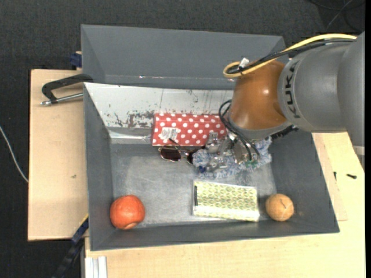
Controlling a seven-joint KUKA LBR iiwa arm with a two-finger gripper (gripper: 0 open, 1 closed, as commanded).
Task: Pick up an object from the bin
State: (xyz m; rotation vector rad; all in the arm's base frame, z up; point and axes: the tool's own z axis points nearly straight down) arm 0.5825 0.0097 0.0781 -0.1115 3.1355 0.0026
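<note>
My gripper (227,150) is low in the bin's middle right, its metal fingers down among a crumpled blue and clear plastic wrapper (232,162). A red box with white dots (186,130) lies just to its left against the back wall. Dark sunglasses (174,153) lie in front of that box. A flat pack with a green dotted pattern (226,200) lies below the gripper near the front wall.
An orange fruit (126,211) sits in the front left corner. A small brown round fruit (279,207) sits at the front right. The arm with its orange cover comes in from the right above the back right of the bin.
</note>
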